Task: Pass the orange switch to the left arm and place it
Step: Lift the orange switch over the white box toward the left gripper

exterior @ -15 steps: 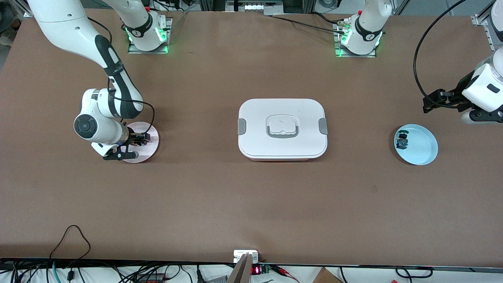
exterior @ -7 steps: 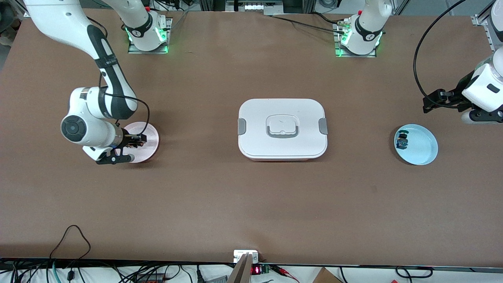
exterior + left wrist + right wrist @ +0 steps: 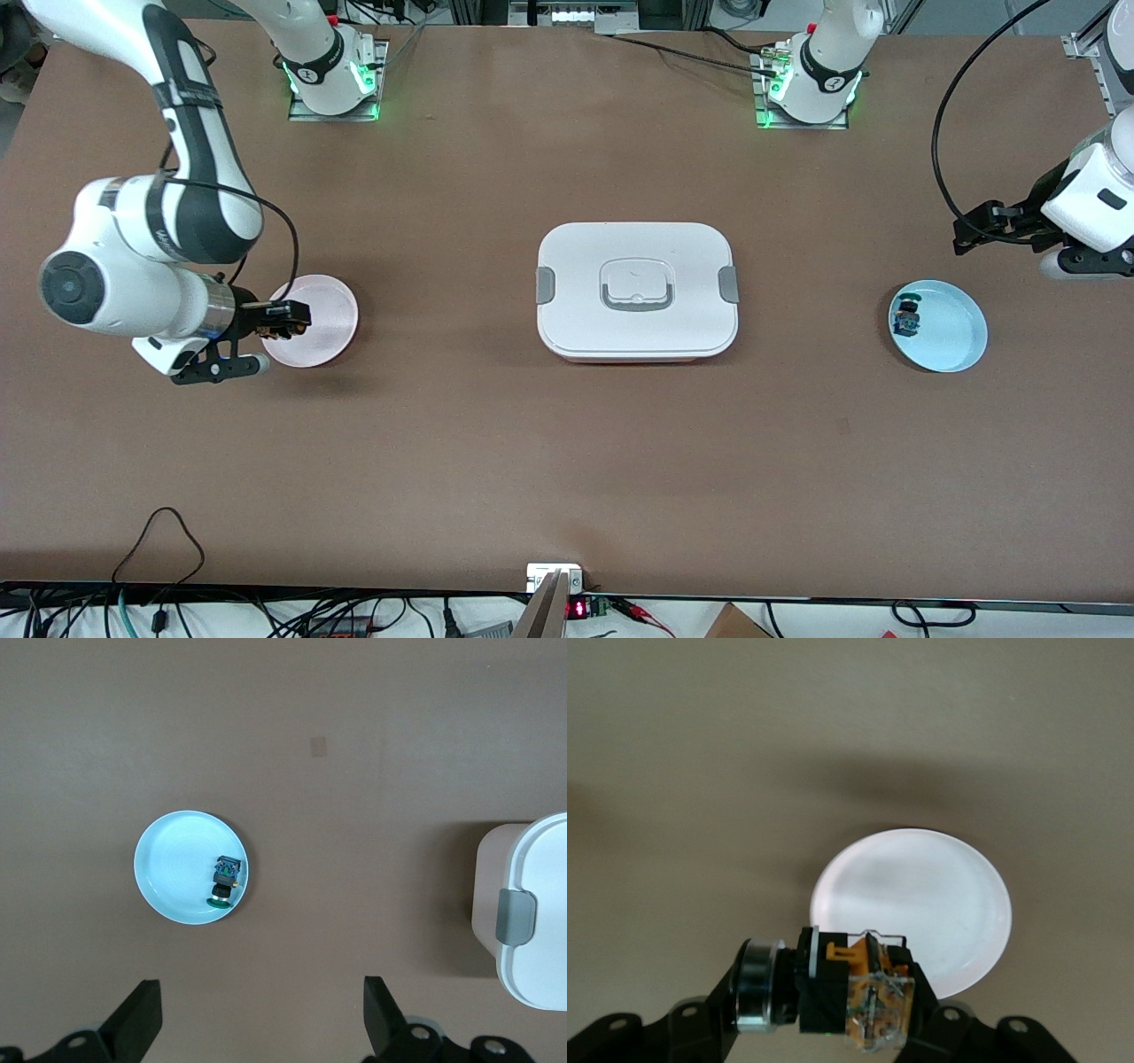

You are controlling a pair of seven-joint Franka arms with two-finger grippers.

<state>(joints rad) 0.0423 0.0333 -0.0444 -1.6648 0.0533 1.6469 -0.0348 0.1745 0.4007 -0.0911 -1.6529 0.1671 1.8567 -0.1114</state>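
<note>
Right gripper [image 3: 285, 321] is raised over the edge of the pink plate [image 3: 321, 321] at the right arm's end of the table, fingers clamped on the orange switch [image 3: 282, 322]. In the right wrist view the switch [image 3: 864, 988] sits crosswise between the two fingers, black body and orange-and-tan base showing, a silvery ring at one end; the pink plate [image 3: 921, 904] lies on the table below it, with nothing on it that can be seen. Switch is clear of the plate surface, held in the air. The blue plate [image 3: 948, 332] sits at the left arm's end of the table, about as near to the front camera as the pink plate; on it, close to the rim toward the box, lies a small blue-and-green component [image 3: 906, 319]. The box [image 3: 636, 289] stands mid-table between the two plates, well apart from both, lid on, grey latches at both short ends. Left gripper [image 3: 974, 232] waits in the air over bare table at the left arm's end, slightly farther from the front camera than the blue plate. In the left wrist view its fingers [image 3: 379, 1014] are spread wide with nothing between them, and the blue plate [image 3: 173, 864], the component [image 3: 225, 875] and one latched end of the box [image 3: 532, 904] show below.
</note>
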